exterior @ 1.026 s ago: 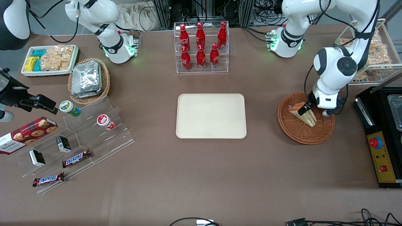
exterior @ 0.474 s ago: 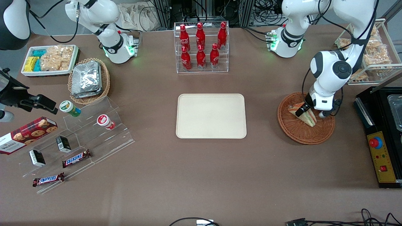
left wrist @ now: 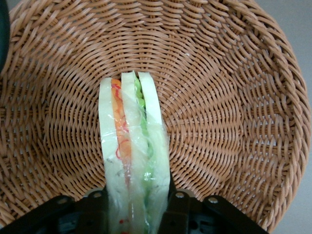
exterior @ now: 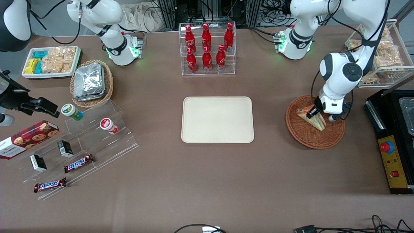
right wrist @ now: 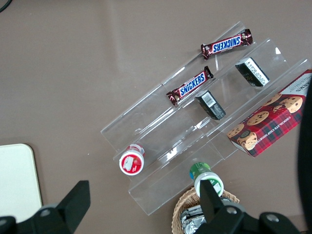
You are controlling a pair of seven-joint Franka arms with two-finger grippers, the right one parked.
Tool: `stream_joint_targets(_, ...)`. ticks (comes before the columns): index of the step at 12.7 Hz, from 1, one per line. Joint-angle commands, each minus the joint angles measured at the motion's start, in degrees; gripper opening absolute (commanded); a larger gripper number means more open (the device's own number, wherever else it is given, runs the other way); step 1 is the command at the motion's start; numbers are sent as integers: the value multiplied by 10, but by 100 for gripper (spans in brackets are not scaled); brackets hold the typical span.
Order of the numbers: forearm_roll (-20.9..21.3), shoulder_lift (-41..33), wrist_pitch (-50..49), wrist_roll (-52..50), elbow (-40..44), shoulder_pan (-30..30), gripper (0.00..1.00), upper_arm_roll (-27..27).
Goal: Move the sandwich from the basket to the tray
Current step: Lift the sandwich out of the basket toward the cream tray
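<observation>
Reaching down into the basket (exterior: 315,130), the end effector (exterior: 312,112) has its fingers (left wrist: 92,210) closed against both sides of the sandwich (left wrist: 132,156). The sandwich stands on its edge between them, in the basket, with the filling layers facing the wrist camera. The tray (exterior: 217,119) lies well apart from the end effector, toward the parked arm's end of the surface (exterior: 207,174).

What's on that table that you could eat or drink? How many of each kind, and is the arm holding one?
Red cola bottles: 6
Snickers bars: 2
Cookie box: 1
Sandwich: 1, in the basket, gripper fingers either side of it
Total: 10
</observation>
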Motion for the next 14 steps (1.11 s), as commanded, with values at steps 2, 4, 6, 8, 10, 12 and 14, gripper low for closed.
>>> stream_joint_targets(2,9,-48,-54,5,6,1,22,-2)
stream_joint_targets(4,13,-90,-100,82,12,-1,22,-3)
stream_joint_targets(6,14,-118,-151,163,30,-3,22,-4)
stream_joint_targets(8,14,-132,-250,269,73,-6,22,-26)
stream_joint_targets(10,13,-141,-277,346,103,-9,25,-38)
stream_joint_targets(12,12,-142,-286,353,128,-17,26,-75)
stream_joint_targets(14,10,-142,-287,346,145,-25,25,-135)
